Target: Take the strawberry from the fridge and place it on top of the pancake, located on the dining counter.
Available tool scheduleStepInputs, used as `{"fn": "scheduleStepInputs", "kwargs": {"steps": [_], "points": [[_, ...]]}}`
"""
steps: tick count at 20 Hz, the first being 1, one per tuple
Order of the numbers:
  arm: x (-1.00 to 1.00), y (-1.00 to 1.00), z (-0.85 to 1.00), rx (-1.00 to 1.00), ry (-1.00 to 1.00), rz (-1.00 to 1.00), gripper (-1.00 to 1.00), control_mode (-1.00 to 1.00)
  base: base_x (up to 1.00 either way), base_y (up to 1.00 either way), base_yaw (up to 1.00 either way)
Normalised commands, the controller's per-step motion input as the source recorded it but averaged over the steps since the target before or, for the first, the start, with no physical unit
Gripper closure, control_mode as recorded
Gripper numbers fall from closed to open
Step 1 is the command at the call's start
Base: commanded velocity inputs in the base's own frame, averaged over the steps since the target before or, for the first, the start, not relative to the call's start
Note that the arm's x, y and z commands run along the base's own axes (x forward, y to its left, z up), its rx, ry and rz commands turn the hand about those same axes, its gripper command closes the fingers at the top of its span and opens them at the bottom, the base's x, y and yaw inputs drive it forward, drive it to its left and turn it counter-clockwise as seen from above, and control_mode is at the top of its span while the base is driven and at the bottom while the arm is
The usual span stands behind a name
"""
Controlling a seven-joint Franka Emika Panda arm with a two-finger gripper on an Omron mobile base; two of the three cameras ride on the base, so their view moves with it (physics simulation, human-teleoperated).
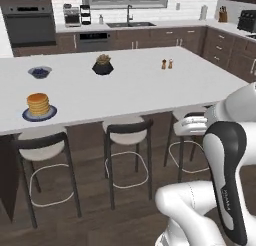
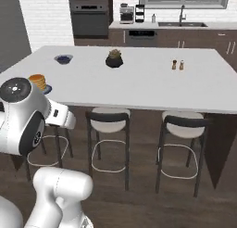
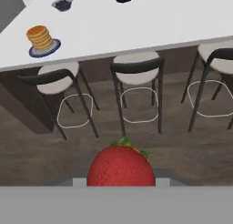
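A big red strawberry [image 3: 120,166] with green leaves sits low in the hand view, and my gripper [image 1: 187,125] is shut on it, its tips showing on either side of the berry. The hand hovers over the wood floor in front of the stools, short of the dining counter [image 1: 140,87]. The pancake [image 1: 38,104] [image 2: 37,81] [image 3: 41,38], a golden stack on a dark-blue plate [image 3: 51,48], stands near the counter's left front edge, apart from the berry. A tall grey slab [image 2: 9,28] at the far left may be the fridge's side.
Three stools [image 1: 127,132] [image 1: 40,145] [image 2: 185,127] line the counter's near side. On the counter stand a bowl of blue berries [image 1: 39,72], a dark pot with a plant [image 1: 102,66] and two small shakers [image 1: 167,64]. Wall cabinets, oven and sink lie beyond.
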Motion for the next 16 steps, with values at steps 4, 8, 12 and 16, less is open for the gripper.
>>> {"fn": "scheduleStepInputs", "kwargs": {"steps": [4,8,12,16], "points": [[0.00,0.00,0.00,0.00,0.00,0.00,1.00,1.00,-0.16,1.00,0.33],[0.00,0.00,0.00,0.00,0.00,0.00,1.00,1.00,0.00,1.00,0.25],[0.00,0.00,0.00,0.00,0.00,0.00,1.00,1.00,0.27,1.00,0.11],[0.00,0.00,0.00,0.00,0.00,0.00,1.00,1.00,0.40,0.84,0.01]]}}
